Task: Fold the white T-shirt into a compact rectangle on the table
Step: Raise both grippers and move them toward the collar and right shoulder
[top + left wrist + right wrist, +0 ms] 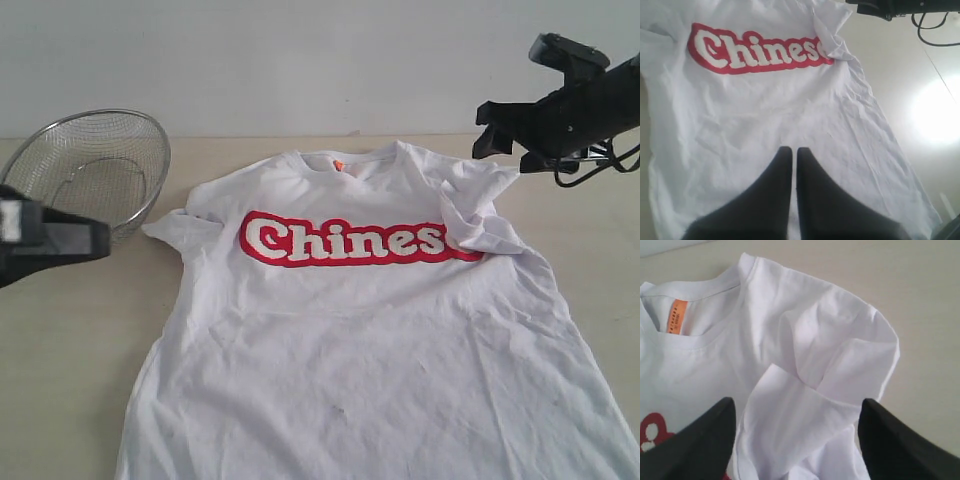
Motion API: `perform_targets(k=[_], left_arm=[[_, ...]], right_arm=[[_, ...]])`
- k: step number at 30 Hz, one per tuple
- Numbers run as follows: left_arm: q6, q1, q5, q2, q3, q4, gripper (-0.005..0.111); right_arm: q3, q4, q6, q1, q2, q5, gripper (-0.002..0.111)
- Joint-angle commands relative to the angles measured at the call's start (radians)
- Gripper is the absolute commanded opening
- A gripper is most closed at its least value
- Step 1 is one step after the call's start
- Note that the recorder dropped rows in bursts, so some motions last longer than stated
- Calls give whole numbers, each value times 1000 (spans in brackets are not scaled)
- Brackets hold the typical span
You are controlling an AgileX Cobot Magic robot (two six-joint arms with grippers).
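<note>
Your left gripper [791, 150], jaws pressed together and empty, stands left of the red-outlined chest lettering [345, 240], clear of the cloth. The wrinkled white short-sleeved cotton T-shirt [380, 340] lies face-up on the pale beige wood-grain table [60, 350], its long axis running collar to hem across the lettering. Right of the lettering, the doubled-over sleeve [475, 215] lies below your right gripper [796, 402], whose jaws are wide apart and hold nothing. That arm is the farther.
</note>
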Motion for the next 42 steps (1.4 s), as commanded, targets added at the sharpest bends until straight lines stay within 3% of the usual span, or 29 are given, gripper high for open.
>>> perform_targets(k=[1,6,13,19,27,28,32,33,36,42], left_arm=[[108,3,4,269,-128,-125,4],[205,3,58,544,-331,-228,4],[328,12,230,873,-632,-392,4],[319,60,440,1129,-892,-463,4],[137,66,622,1421,-1281,-463,5],[73,66,622,1486,-1382,-463,11],[2,80,622,1590,-1543,-463,35],[-76,94,622,1632,-1605,-455,48],[-131,88,622,1667,-1708,-416,50],[-173,49,622,1673,-1725,-379,50]], right_arm=[[-4,-5,4,-1,-11,46,62],[-4,-5,4,-4,-21,72,61],[-4,-11,10,-11,-40,99,38],[-4,-11,35,-13,-40,98,31],[-4,-11,35,-34,-40,100,31],[-4,-11,35,-42,-40,98,31],[-4,-13,35,-42,-40,109,31],[-4,-11,35,-42,-40,112,31],[-4,-11,35,-42,-39,80,31],[-4,-12,35,-42,20,-51,32]])
